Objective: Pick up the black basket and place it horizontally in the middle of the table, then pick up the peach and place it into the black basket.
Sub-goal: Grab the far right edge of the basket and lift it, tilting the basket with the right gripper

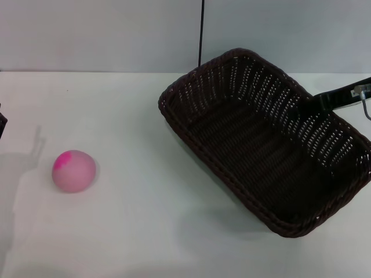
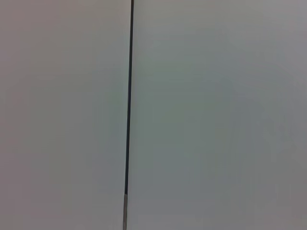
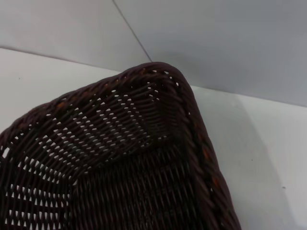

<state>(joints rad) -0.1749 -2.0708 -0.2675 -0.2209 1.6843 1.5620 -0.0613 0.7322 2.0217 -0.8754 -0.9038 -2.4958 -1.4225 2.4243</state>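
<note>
The black basket (image 1: 261,145) is on the right side of the white table (image 1: 145,231) in the head view, set at a diagonal. It rests on the table, with a shadow under its near side. My right gripper (image 1: 313,106) reaches in from the right and is closing on the basket's far right rim. The right wrist view looks down into one corner of the basket (image 3: 120,158). The peach (image 1: 73,171), pale pink with a magenta patch, rests on the table at the left, far from the basket. Only a dark sliver of my left arm (image 1: 2,123) shows at the left edge.
A pale wall (image 1: 87,35) stands behind the table, with a thin black vertical line (image 1: 201,35) on it. The line also shows in the left wrist view (image 2: 128,96), which holds nothing but wall. Bare tabletop lies between the peach and the basket.
</note>
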